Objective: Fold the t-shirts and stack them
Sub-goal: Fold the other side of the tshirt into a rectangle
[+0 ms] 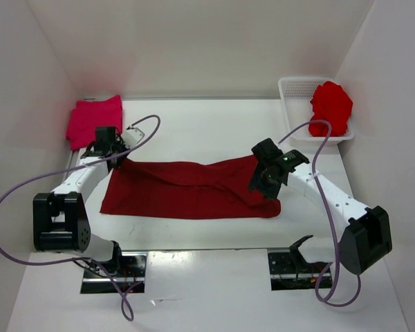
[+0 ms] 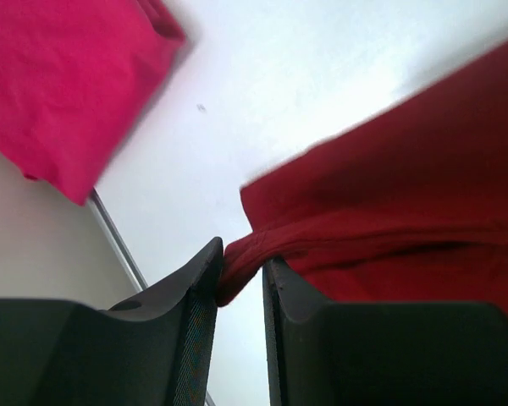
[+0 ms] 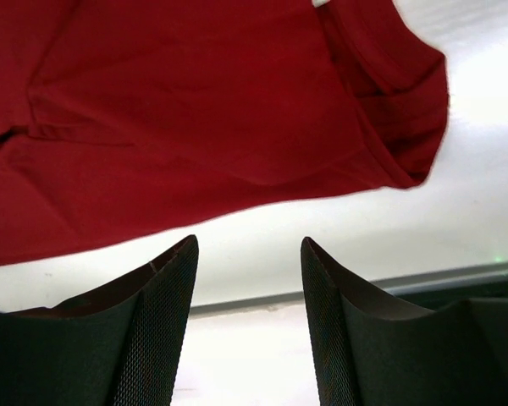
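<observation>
White-walled booth, white table [image 1: 214, 131]. Top view: dark maroon t-shirt [image 1: 194, 190] spread across the middle, long axis left-right, diagonal wrinkle through the centre, not yet folded; pinkish-crimson t-shirt [image 1: 93, 119] folded at far-left corner; bright red t-shirt [image 1: 330, 107] crumpled in white basket [image 1: 294, 86] at far right. Left gripper [image 1: 119, 158] at maroon's far-left corner, right gripper [image 1: 261, 185] over its right end. Left wrist view: jaws nearly together, pinching a rolled bit of maroon hem; thin bite, right at the fingertips; pink shirt near, apart from maroon. Right wrist view: jaws well apart, nothing between them, hovering above bare table just beside maroon's edge and sleeve; no contact visible. Risks, judged: one-sided pull from the left with the right end free, so dragging and bunching instead of a clean fold; thin hem bite slipping out under tension; right grab catching one layer or the sleeve alone, giving a skewed fold; left swing brushing the folded pink shirt and spoiling the stack base.
</observation>
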Motion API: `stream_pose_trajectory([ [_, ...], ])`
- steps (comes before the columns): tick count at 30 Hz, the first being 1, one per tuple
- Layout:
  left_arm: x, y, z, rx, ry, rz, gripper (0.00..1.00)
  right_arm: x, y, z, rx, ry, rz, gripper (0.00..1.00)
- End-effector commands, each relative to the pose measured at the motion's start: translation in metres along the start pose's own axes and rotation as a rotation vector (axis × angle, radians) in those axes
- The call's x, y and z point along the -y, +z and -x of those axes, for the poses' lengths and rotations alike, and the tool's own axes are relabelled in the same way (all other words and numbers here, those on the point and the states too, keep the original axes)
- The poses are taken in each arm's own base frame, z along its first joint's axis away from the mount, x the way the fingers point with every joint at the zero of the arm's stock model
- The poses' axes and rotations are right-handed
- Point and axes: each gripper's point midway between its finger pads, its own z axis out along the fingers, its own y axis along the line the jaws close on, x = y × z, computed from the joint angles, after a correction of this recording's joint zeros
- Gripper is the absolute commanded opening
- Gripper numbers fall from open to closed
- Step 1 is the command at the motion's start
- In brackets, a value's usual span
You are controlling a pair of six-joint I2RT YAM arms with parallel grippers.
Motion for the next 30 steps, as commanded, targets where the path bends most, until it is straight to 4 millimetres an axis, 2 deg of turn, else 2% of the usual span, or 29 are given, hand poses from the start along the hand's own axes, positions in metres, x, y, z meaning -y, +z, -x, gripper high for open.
stream_pose_trajectory([
  [1, -0.030, 0.004, 0.033, 0.073, -0.006, 0.102, 0.33, -0.016, 0.003, 0.014, 0.050, -0.005, 0.032, 0.58],
  [5, -0.049, 0.010, 0.048, 0.104, -0.038, 0.168, 0.34, -0.020, 0.015, 0.016, 0.044, 0.004, 0.025, 0.58],
  [9, -0.053, 0.008, 0.065, 0.151, -0.029, 0.189, 0.38, -0.027, 0.021, 0.013, 0.034, 0.015, 0.061, 0.58],
  [12, -0.064, 0.000, 0.076, 0.168, 0.021, 0.231, 0.38, -0.025, 0.023, 0.009, 0.021, 0.014, 0.059, 0.58],
  [13, -0.071, 0.001, 0.076, 0.160, 0.051, 0.263, 0.38, -0.025, 0.025, 0.008, 0.015, 0.013, 0.050, 0.58],
  [15, -0.071, 0.009, 0.076, 0.158, 0.080, 0.268, 0.38, -0.027, 0.026, 0.010, 0.021, 0.014, 0.059, 0.58],
  [20, -0.049, 0.023, 0.060, 0.109, 0.079, 0.199, 0.38, -0.041, 0.028, 0.000, -0.023, -0.027, 0.112, 0.58],
  [22, -0.041, 0.017, 0.052, 0.115, 0.028, 0.117, 0.45, -0.044, 0.026, 0.003, 0.003, -0.038, 0.109, 0.58],
  [23, -0.036, 0.016, 0.053, 0.125, 0.015, 0.064, 0.51, -0.038, 0.027, 0.005, 0.016, -0.038, 0.083, 0.58],
  [24, -0.014, 0.018, 0.052, 0.115, 0.005, -0.063, 0.56, -0.037, 0.027, 0.007, 0.027, -0.028, 0.075, 0.58],
  [25, -0.007, 0.021, 0.049, 0.098, -0.013, -0.096, 0.61, -0.037, 0.027, 0.007, 0.027, -0.028, 0.074, 0.58],
  [27, 0.000, 0.033, 0.043, 0.062, -0.055, -0.126, 0.61, -0.039, 0.028, 0.008, 0.025, -0.029, 0.072, 0.58],
  [29, 0.001, 0.039, 0.049, 0.065, -0.113, -0.137, 0.61, -0.040, 0.031, 0.009, 0.020, -0.039, 0.064, 0.59],
  [30, 0.007, 0.047, 0.049, 0.060, -0.130, -0.167, 0.62, -0.043, 0.034, 0.007, 0.009, -0.040, 0.069, 0.59],
])
